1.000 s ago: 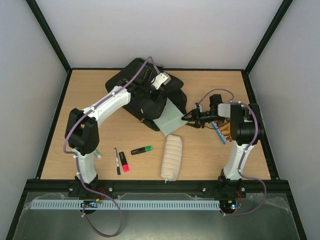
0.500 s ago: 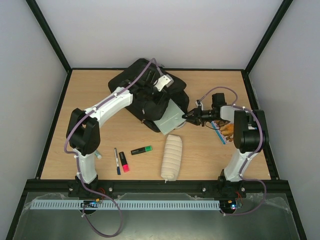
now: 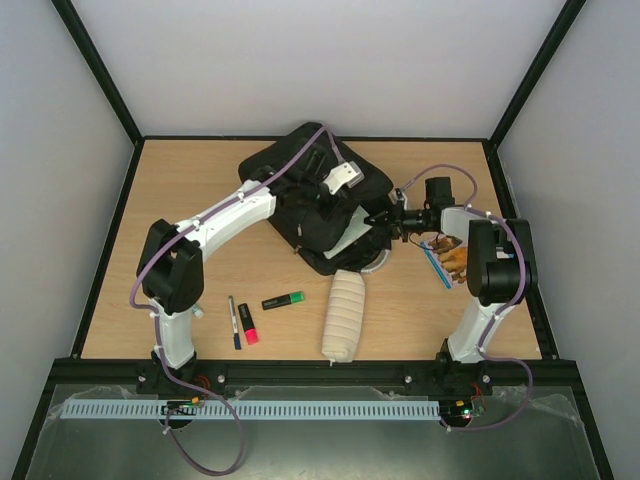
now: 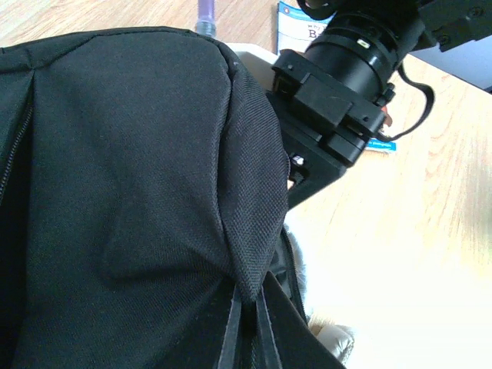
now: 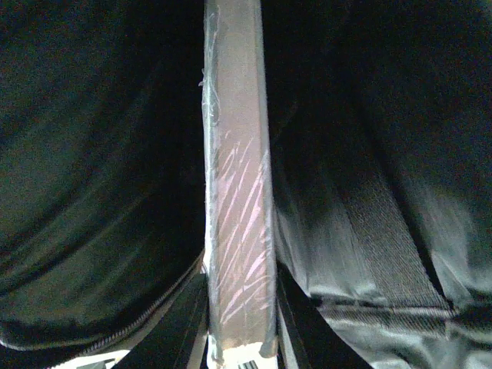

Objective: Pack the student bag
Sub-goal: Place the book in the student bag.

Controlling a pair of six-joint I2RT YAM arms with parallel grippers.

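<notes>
The student bag (image 3: 300, 185), a large black backpack, lies at the back middle of the table. My left gripper (image 3: 335, 198) is shut on a fold of its black fabric (image 4: 246, 254) and holds the opening's edge up; the pinch shows in the left wrist view (image 4: 247, 319). My right gripper (image 3: 382, 218) is shut on a pale plastic-wrapped book (image 5: 237, 192), held edge-on, with its far end inside the dark bag. In the top view only a pale strip of the book (image 3: 352, 232) shows at the bag's mouth.
A white ribbed pencil case (image 3: 343, 315) lies in front of the bag. A green highlighter (image 3: 284, 300), a pink highlighter (image 3: 247, 326) and a black pen (image 3: 234, 320) lie front left. A blue-edged item (image 3: 437, 265) and a brown object (image 3: 456, 256) lie by the right arm.
The right gripper has moved up, and most of the book is now covered. The left gripper has moved right, pulling the bag's edge over the book.
</notes>
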